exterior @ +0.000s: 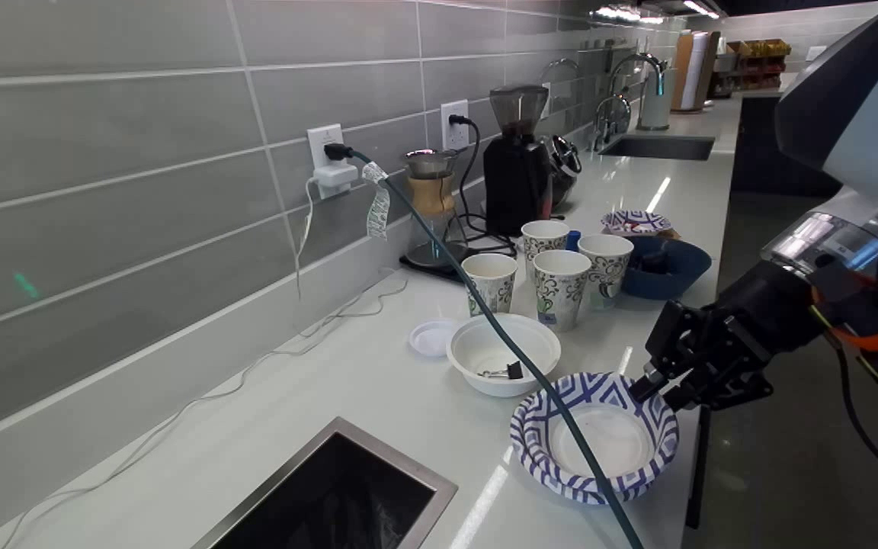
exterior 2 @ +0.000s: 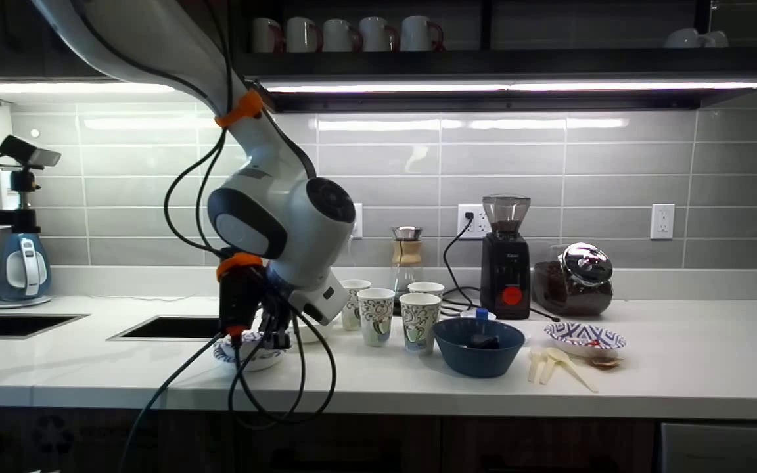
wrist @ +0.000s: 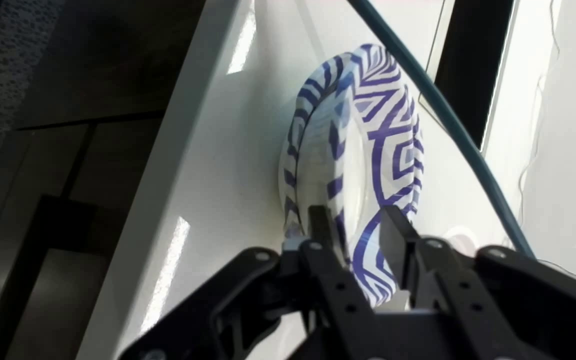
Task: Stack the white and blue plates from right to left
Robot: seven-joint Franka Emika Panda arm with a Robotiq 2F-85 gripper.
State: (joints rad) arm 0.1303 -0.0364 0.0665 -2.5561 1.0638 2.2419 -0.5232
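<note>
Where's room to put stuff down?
In an exterior view, the counter is bare right of the glass jar, and in front of the leftmost black hole. It's crowded around the cups, white bowl, blue bowl and gripper.

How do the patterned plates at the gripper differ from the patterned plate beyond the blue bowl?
The near plates sit close to the white bowl; the far plate sits near the blue bowl. The closing gripper straddles the upper rim of the near plates, while the far plate is apart from it. The near plates show a white centre; the far plate holds something small and red. Both have blue-and-white geometric rims.
</note>
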